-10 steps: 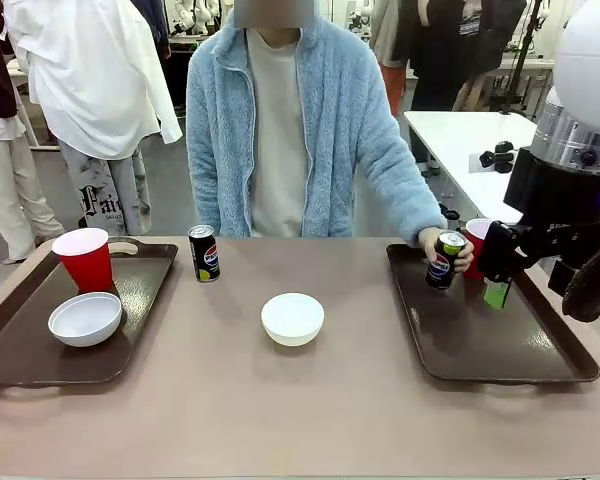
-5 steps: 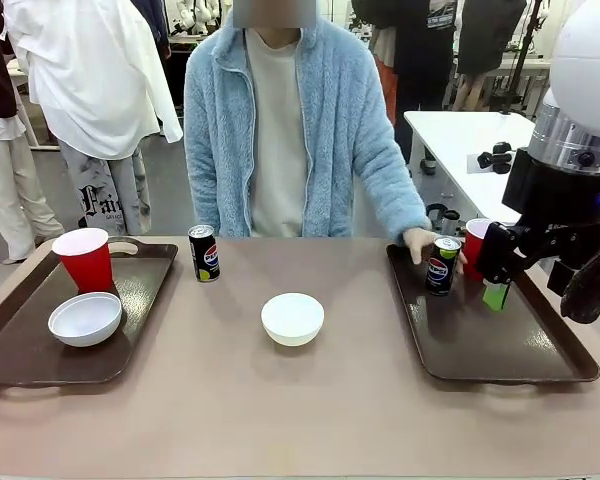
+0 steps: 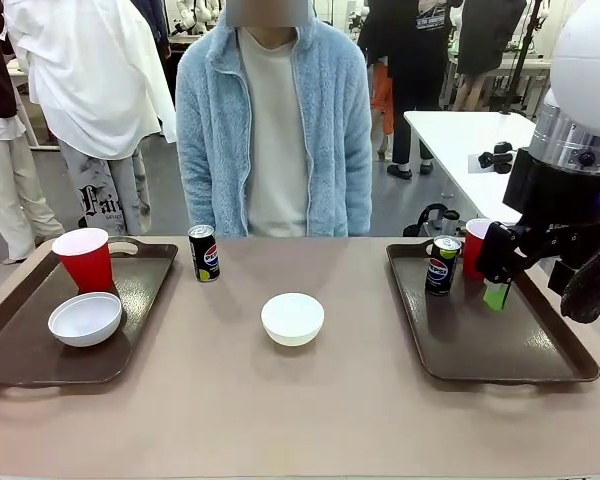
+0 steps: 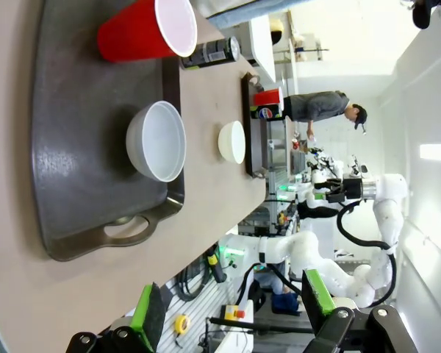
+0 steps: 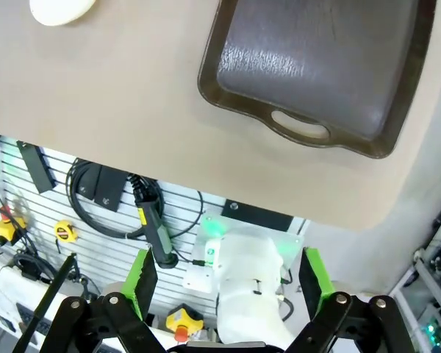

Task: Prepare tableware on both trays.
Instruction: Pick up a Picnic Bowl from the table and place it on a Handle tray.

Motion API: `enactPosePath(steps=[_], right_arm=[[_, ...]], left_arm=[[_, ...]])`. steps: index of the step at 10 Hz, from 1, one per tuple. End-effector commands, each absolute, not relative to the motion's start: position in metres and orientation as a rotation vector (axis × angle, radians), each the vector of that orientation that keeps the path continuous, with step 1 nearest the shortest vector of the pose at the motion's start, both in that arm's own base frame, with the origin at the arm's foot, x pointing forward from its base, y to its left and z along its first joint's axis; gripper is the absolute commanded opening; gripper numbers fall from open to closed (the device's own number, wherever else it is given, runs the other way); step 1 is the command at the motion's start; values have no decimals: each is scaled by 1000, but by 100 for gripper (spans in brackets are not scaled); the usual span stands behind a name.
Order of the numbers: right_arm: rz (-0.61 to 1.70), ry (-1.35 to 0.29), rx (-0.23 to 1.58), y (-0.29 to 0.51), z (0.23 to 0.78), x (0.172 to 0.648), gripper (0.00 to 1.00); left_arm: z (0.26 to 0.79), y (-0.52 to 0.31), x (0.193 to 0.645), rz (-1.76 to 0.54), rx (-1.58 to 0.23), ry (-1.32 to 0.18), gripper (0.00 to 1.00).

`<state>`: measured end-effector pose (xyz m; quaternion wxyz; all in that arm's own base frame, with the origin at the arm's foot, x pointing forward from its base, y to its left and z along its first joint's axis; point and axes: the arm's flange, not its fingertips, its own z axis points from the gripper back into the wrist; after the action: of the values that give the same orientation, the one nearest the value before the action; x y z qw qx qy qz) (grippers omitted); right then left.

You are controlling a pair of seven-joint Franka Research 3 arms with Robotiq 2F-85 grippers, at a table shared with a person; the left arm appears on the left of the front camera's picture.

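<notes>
Front view: at lower left, left tray [image 3: 145,290] carrying a red cup [image 3: 83,259] and a white bowl [image 3: 85,319]. Just beside its far right corner, on the bare table [image 3: 280,420], a loose can [image 3: 204,253], black, with "pepsi" legible on the label. At centre frame, a loose bowl [image 3: 292,319], well apart from both trays. At right, right tray [image 3: 490,350] carrying a second can [image 3: 442,265] with the same Pepsi label, and a second red cup [image 3: 473,245] partly behind the right gripper [image 3: 497,290] hovering high, short of the tray's near end. At top centre, a person standing, hands off the table.

Probably about two thirds done: left tray lacking a can, right tray lacking a bowl.

Left wrist view: left gripper [image 4: 231,312] at the bottom edge, green pads wide apart, holding nothing; left tray, cup and bowl sideways at upper left.

Right wrist view: right gripper pads wide apart at the bottom edge, nothing between them; handle end of right tray at upper right, loose bowl at the top left corner.
</notes>
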<state>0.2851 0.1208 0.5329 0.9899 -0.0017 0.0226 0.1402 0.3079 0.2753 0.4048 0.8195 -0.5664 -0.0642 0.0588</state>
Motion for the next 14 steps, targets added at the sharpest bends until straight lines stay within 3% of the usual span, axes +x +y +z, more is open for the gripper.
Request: enactPosePath(steps=[1, 7, 10, 14], right_arm=[[257, 42, -76, 157, 524, 343, 100], [146, -94, -71, 272, 445, 454, 100], [79, -92, 19, 304, 417, 458, 100], [113, -74, 5, 295, 419, 459, 100]], left_arm=[[407, 276, 306, 125, -1214, -144, 99], [407, 276, 306, 125, -1214, -144, 99], [407, 276, 306, 125, -1214, -144, 99], [407, 276, 306, 125, -1214, -144, 99]])
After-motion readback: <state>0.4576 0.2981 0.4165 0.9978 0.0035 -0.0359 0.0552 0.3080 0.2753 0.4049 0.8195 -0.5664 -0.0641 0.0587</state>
